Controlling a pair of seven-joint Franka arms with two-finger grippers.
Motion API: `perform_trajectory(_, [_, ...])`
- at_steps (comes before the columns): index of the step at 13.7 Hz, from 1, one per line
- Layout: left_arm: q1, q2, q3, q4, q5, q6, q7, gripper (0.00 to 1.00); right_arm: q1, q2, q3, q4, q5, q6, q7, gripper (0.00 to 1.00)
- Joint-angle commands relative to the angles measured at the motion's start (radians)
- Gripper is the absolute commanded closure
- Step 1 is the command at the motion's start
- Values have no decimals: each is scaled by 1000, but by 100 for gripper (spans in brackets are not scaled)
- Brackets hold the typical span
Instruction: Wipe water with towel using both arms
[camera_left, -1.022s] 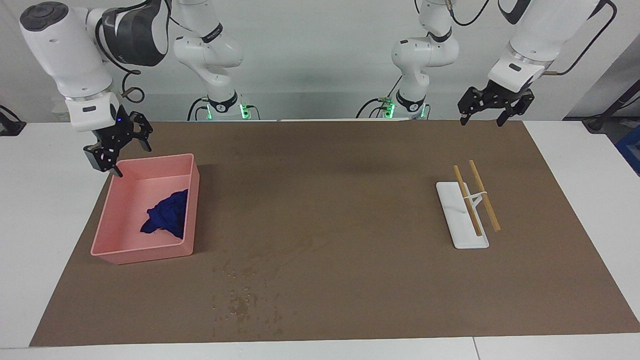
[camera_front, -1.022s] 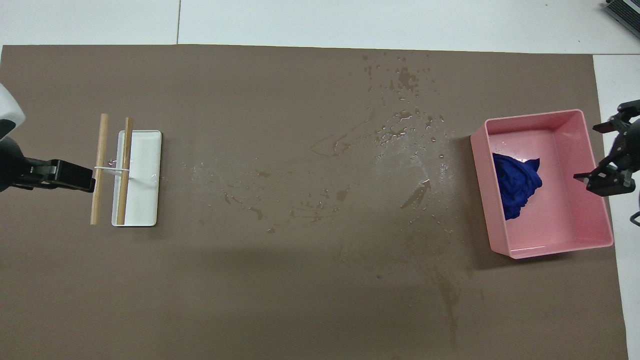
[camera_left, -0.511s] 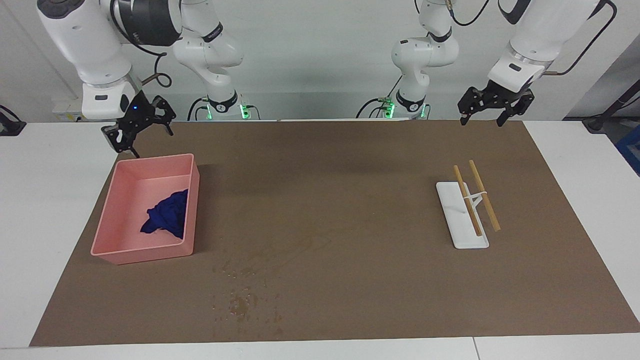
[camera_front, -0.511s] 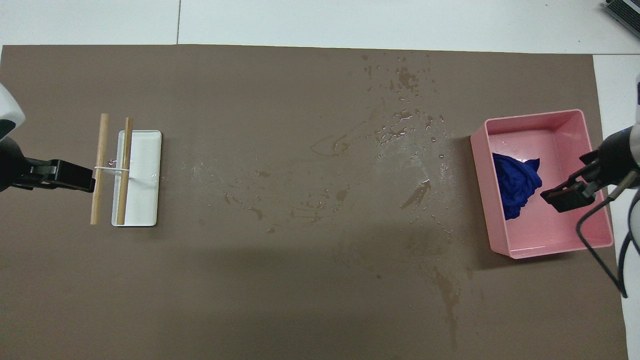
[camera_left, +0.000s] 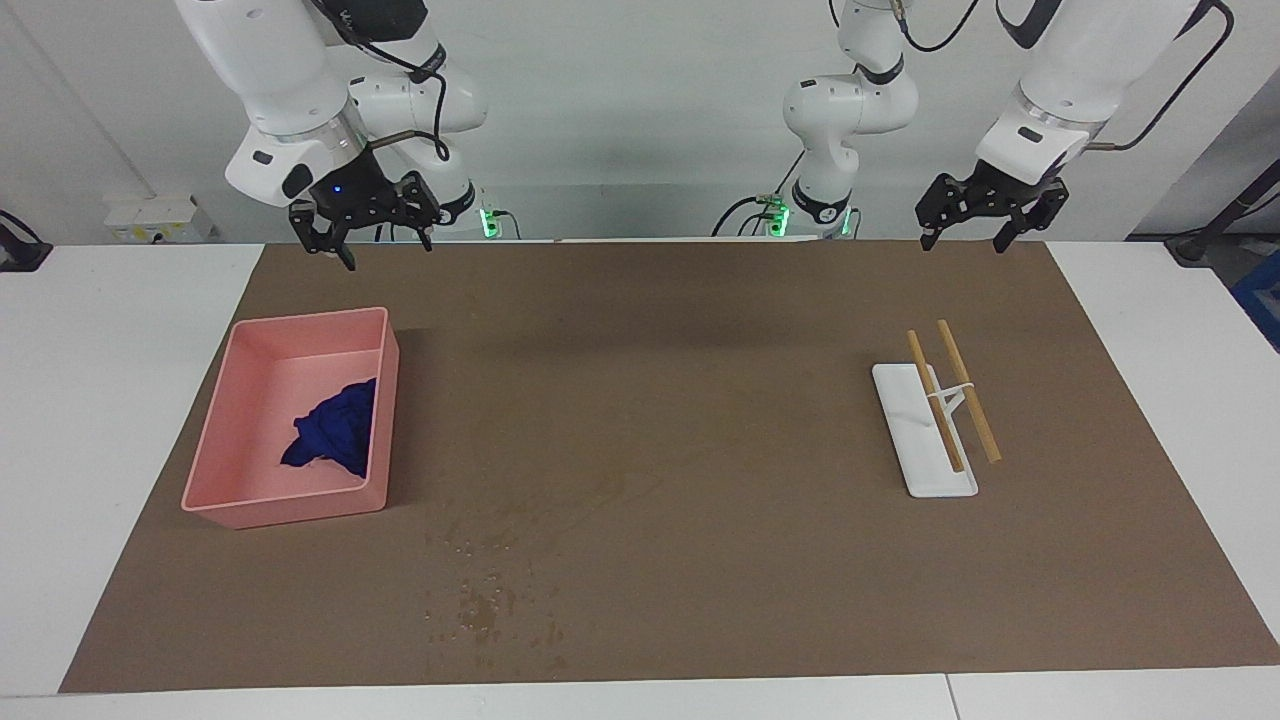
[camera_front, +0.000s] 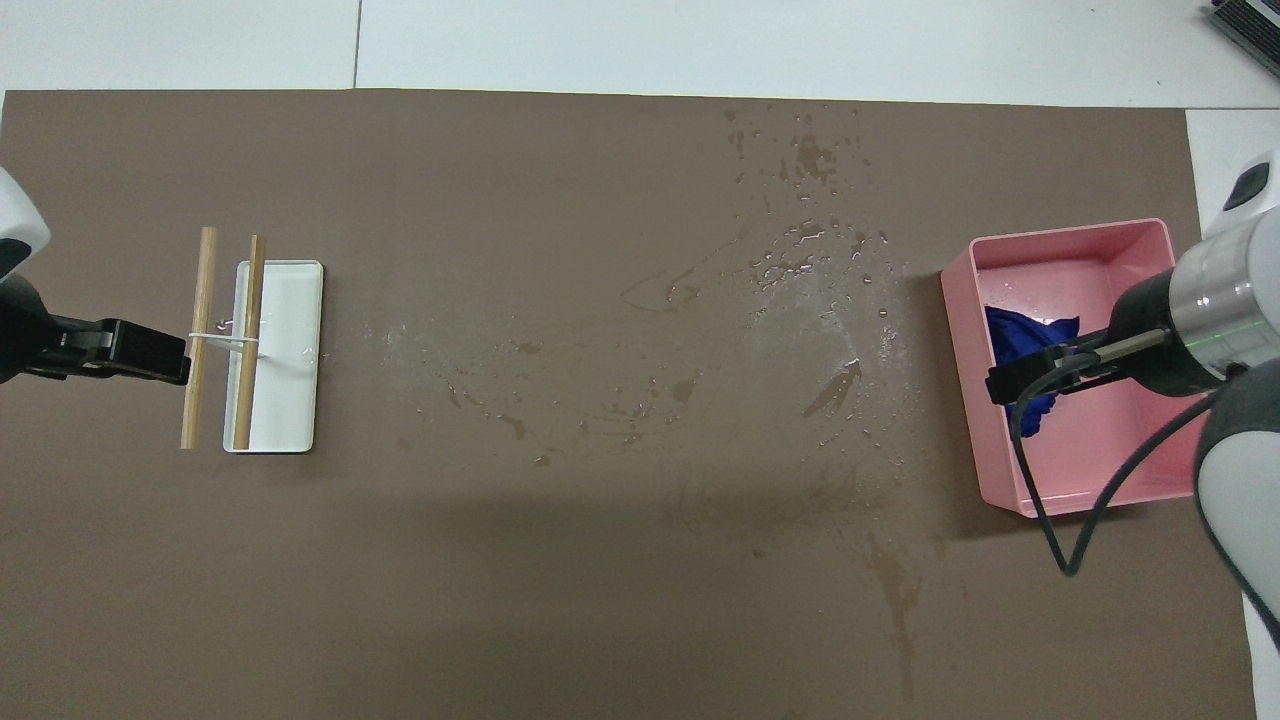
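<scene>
The deep-blue towel (camera_left: 333, 430) lies crumpled in a pink tray (camera_left: 290, 505), against the wall that faces the table's middle. Water (camera_left: 490, 605) speckles the mat as dark wet spots near the edge farthest from the robots, with thin streaks nearer the middle (camera_front: 800, 270). My right gripper (camera_left: 386, 252) hangs open and empty, high in the air; in the overhead view the right gripper (camera_front: 1000, 385) partly covers the towel (camera_front: 1015, 340). My left gripper (camera_left: 964, 245) waits open and raised at the other end; from above the left gripper (camera_front: 180, 362) shows beside the stick stand.
A white stand (camera_left: 925, 450) carrying two wooden sticks (camera_left: 968, 392) sits toward the left arm's end of the brown mat. The pink tray (camera_front: 1100, 500) stands at the right arm's end. White tabletop borders the mat.
My right gripper has risen and swung from the tray's outer rim toward the table's middle, turning as it went. The left arm, towel and water have not moved.
</scene>
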Motion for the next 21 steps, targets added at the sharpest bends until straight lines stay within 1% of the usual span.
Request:
perform_trajectory(1, [1, -23, 7, -24, -12, -2, 6, 0, -3, -16, -1, -57, 19, 68, 38, 0])
perform_trajectory(2, [1, -23, 5, -24, -12, -2, 6, 0, -3, -12, -1, -63, 15, 89, 39, 0])
perform_trajectory(4, [1, -23, 5, -24, -12, 0, 6, 0, -4, 5, -2, -69, -2, 90, 44, 0])
perform_trajectory(6, [1, -23, 7, -24, -12, -2, 6, 0, -15, 13, -1, -63, -66, 83, 41, 0])
perform_trajectory(8, [1, -23, 5, -24, -12, -2, 6, 0, -8, 43, -1, -31, -88, 79, 41, 0])
perform_trajectory(9, [1, -23, 5, -24, -12, -2, 6, 0, -3, 57, -1, 1, -100, 58, 41, 0])
perform_trajectory(10, [1, -23, 7, -24, -12, -2, 6, 0, -6, 63, 1, 27, -94, 41, 41, 0])
perform_trajectory(12, [1, -23, 5, -24, -12, -2, 6, 0, -12, 68, 1, 12, -85, 50, 41, 0])
perform_trajectory(16, [1, -23, 7, -24, -12, -2, 6, 0, -12, 68, 1, 14, -82, 54, 50, 0])
perform_trajectory(18, [1, -23, 7, -24, -12, -2, 6, 0, -17, 69, 1, 14, -82, 71, 89, 0])
perform_trajectory(21, [1, -23, 5, -24, -12, -2, 6, 0, -40, 70, -2, 15, -82, 70, 88, 0])
